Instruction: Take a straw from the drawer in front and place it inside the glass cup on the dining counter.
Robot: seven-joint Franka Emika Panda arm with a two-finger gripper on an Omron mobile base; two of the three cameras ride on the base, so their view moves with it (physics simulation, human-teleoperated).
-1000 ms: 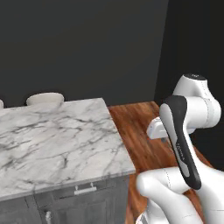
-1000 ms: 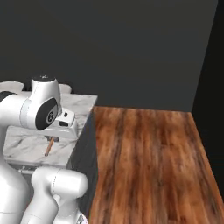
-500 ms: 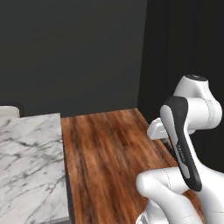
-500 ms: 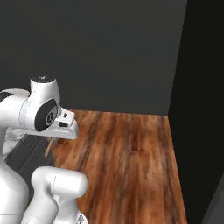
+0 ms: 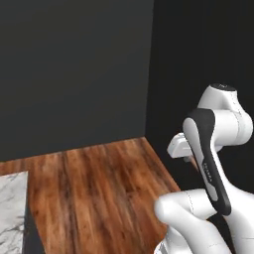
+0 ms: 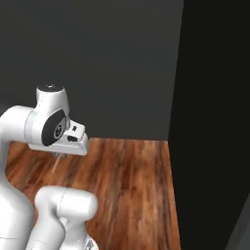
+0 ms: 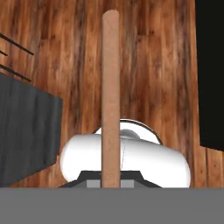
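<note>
The tool (image 7: 111, 186) grips the straw (image 7: 110, 96), which reaches out over the wooden floor (image 7: 166, 78), well away from the marble counter (image 5: 11, 208).

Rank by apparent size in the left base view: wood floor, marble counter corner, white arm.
1. Wood floor and white arm: alike; arm's nearness makes order unsure.
2. Marble counter corner, smallest, mostly cropped.

the straw (image 7: 110, 96) runs straight up the middle of the view from the bottom edge, an orange-brown stick clamped in the closed gripper. behind the straw lies a wooden plank floor (image 7: 162, 65). left of the straw stands a dark grey cabinet side (image 7: 24, 131).
</note>
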